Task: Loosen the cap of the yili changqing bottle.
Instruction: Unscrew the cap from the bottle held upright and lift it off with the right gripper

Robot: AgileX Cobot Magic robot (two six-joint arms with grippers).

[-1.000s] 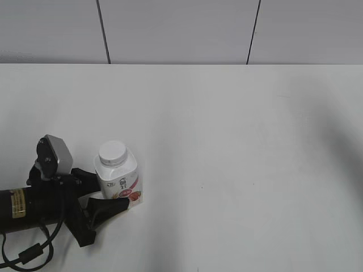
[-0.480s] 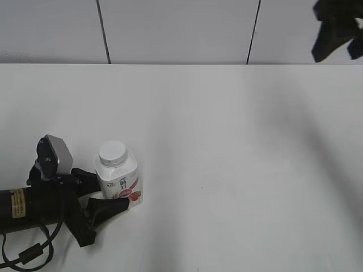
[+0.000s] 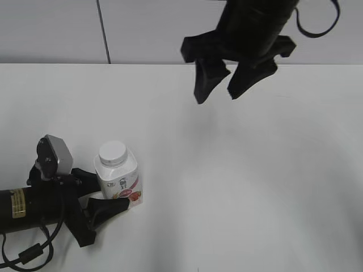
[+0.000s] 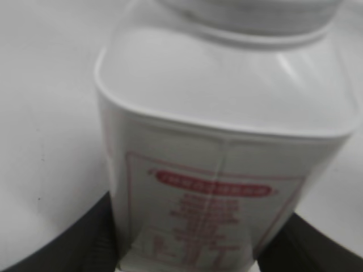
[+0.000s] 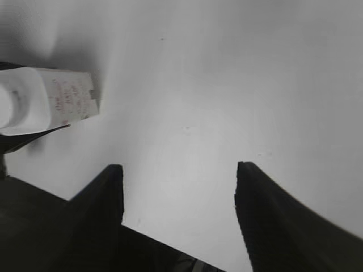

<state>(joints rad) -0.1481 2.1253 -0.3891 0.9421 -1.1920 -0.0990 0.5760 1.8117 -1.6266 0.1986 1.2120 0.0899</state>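
Observation:
The yili changqing bottle (image 3: 118, 182) stands upright at the front left of the white table (image 3: 227, 170), white with a pink-red label. Its white cap (image 3: 112, 153) sits on the neck. My left gripper (image 3: 108, 195) is shut on the bottle's lower body, one finger on each side. The left wrist view is filled by the bottle (image 4: 221, 147), with the cap's rim (image 4: 255, 17) at the top edge. My right gripper (image 3: 216, 90) is open and empty, high above the table's far middle. The right wrist view shows the bottle (image 5: 51, 102) far to the left of the right gripper (image 5: 178, 175).
A grey panelled wall (image 3: 170, 28) runs behind the table's far edge. The left arm's black body (image 3: 28, 209) lies along the front left corner.
My right gripper has come into view from the upper right and moved left to above the table's far middle. The left gripper and the bottle have not moved.

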